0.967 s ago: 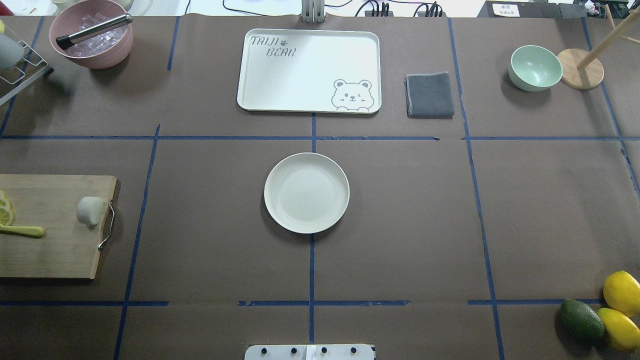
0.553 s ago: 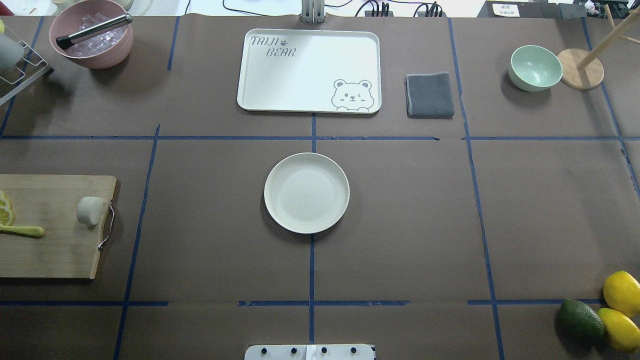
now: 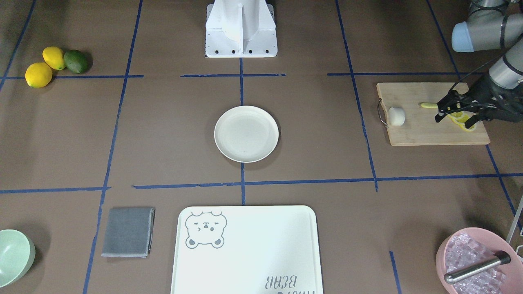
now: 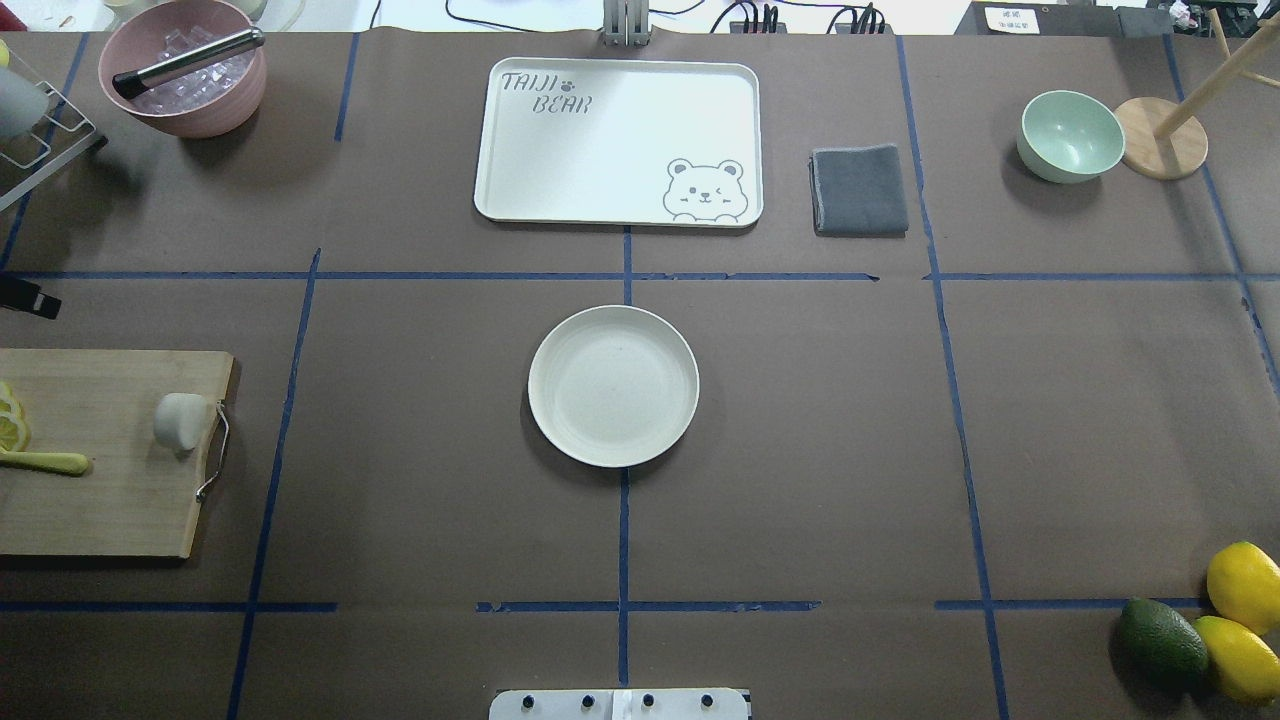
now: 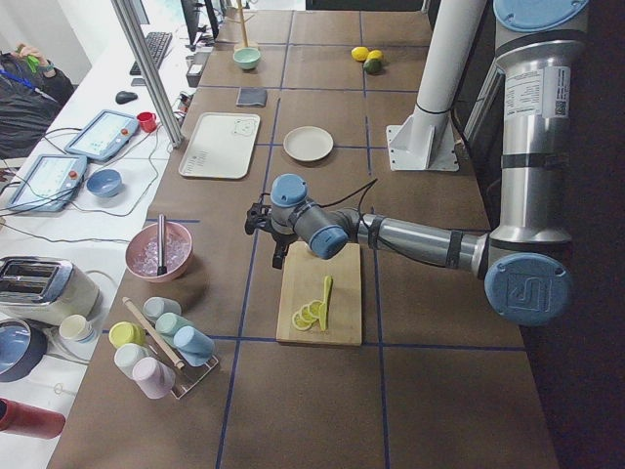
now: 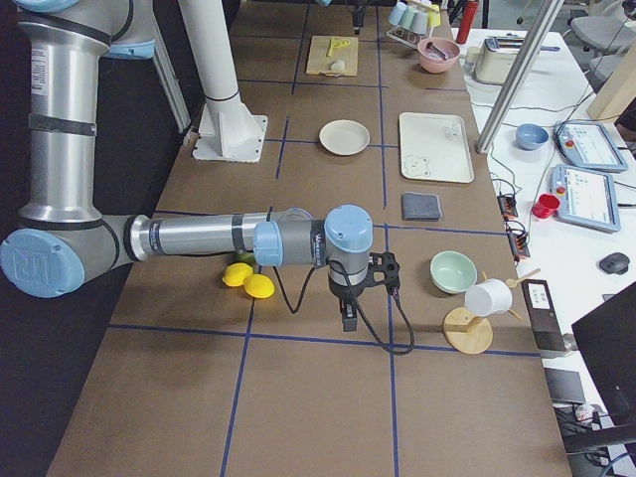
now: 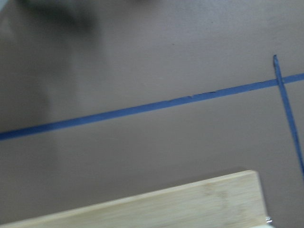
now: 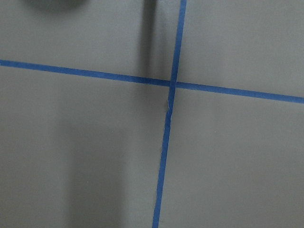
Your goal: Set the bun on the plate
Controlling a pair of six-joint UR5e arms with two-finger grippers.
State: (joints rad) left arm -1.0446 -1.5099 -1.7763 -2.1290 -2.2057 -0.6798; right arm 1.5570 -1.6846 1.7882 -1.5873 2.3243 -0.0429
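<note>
The jaws of my left gripper [image 3: 452,118] are spread, with nothing between them. They hang over the left end of the bench by the wooden cutting board [image 4: 110,480]. In the overhead view only a dark tip shows at the left edge, just past the board's far side. The left wrist camera sees one corner of the board, brown bench paper and blue tape lines. The right gripper [image 6: 348,316] is open too. It shows only in the side view from the right, pointing down over the bench near two lemons [image 6: 248,280].

The bun [image 4: 180,421] rests on the right end of the board, just beside the board's metal handle [image 4: 214,452]. It is clear of the left jaws. Lemon slices [image 4: 10,420] and a green-handled utensil [image 4: 45,462] lie at the board's left end. The plate [image 4: 613,386] sits at the middle of the bench with nothing on it, well to the right of the bun.

Farther out, the bear-print tray [image 4: 620,140] lies beyond the plate with a folded grey cloth [image 4: 860,190] to its right. A mint bowl [image 4: 1070,135] stands at the far right and a pink bowl [image 4: 185,70] of ice at the far left.
</note>
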